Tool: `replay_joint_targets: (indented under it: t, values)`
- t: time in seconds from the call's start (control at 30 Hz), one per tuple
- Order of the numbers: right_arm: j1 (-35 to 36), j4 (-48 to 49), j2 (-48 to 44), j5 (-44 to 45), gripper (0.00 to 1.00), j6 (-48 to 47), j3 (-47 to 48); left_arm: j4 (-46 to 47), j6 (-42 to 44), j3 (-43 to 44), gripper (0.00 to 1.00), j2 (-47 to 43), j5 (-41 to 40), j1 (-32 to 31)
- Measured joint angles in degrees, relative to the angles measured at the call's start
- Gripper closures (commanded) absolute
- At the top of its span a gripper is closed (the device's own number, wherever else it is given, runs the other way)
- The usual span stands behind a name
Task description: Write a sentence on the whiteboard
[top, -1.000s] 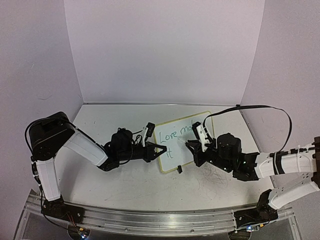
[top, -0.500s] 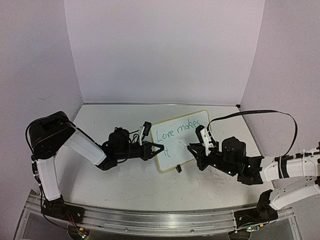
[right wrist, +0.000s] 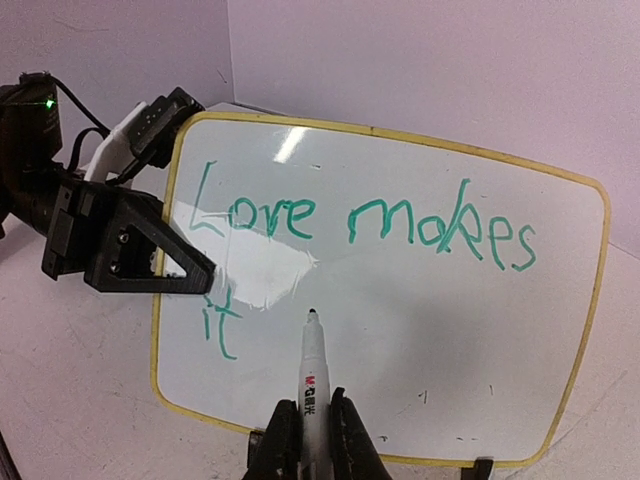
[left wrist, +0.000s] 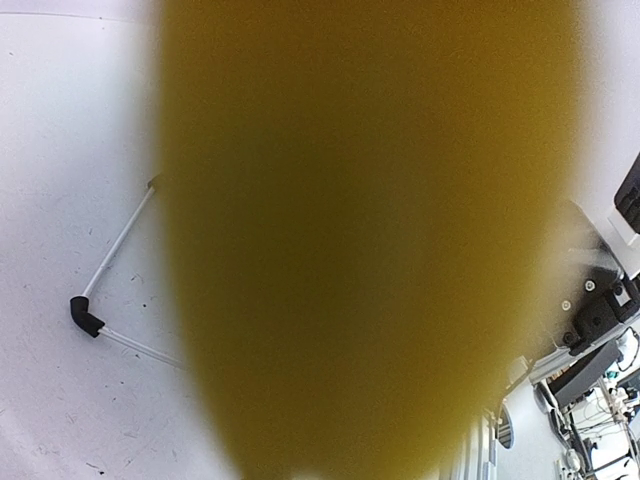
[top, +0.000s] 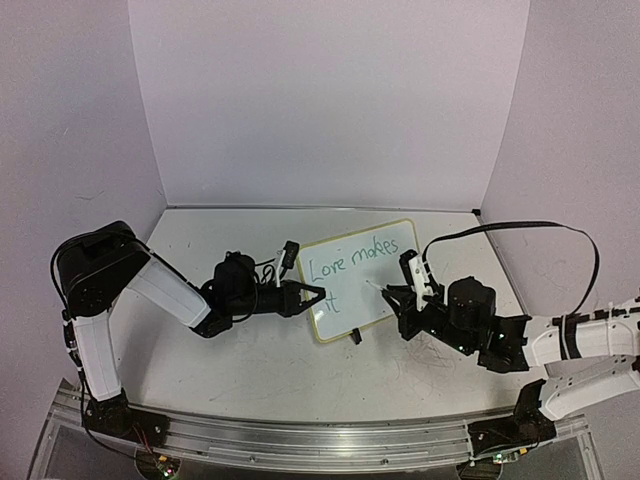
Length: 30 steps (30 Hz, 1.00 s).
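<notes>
The whiteboard (top: 352, 300) stands tilted at mid-table, yellow-framed, with "Love makes" and "it" written on it in green. My left gripper (top: 316, 295) is shut on its left edge, as the right wrist view also shows (right wrist: 200, 275). My right gripper (right wrist: 312, 402) is shut on a white marker (right wrist: 312, 365) in front of the whiteboard (right wrist: 450, 330). The black tip points at the bare area under "Love", right of "it"; contact cannot be told. From above, this right gripper (top: 396, 296) sits off the board's right half. A blurred yellow shape (left wrist: 370, 230) hides the left jaws.
Purple walls close in the white, scuffed table (top: 250, 370) at the back and both sides. An aluminium rail (top: 320, 440) runs along the near edge. A black cable (top: 500, 227) arcs above the right arm. A black clip foot (top: 357, 338) sits under the board's lower edge.
The right gripper with the marker has drawn back toward the near right, uncovering "makes". The left gripper and the board have shifted slightly left and away.
</notes>
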Motion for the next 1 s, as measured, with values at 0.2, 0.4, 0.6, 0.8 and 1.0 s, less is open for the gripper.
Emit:
replay_joint_targets:
  t: [0.2, 0.4, 0.6, 0.8, 1.0]
  values:
    - [0.00, -0.10, -0.86, 1.98, 1.00, 0.15, -0.83, 0.00, -0.07, 0.00, 1.00, 0.00, 0.19, 0.12]
    - [0.00, -0.21, 1.88, 0.09, 1.00, 0.12, -0.81, 0.28, -0.42, -0.11, 1.00, 0.00, 0.17, 0.12]
    - [0.00, -1.01, 3.15, -1.05, 1.00, 0.12, -0.77, 0.40, -0.42, -0.26, 1.00, 0.00, 0.19, 0.16]
    - [0.50, -1.20, 5.22, -1.81, 1.00, -0.10, 0.20, 0.40, -0.44, -0.26, 1.00, 0.00, 0.21, 0.18]
    - [1.02, -1.21, 7.16, -1.51, 1.00, -0.20, 1.97, 0.59, -0.46, -0.24, 1.00, 0.17, 0.44, 0.23]
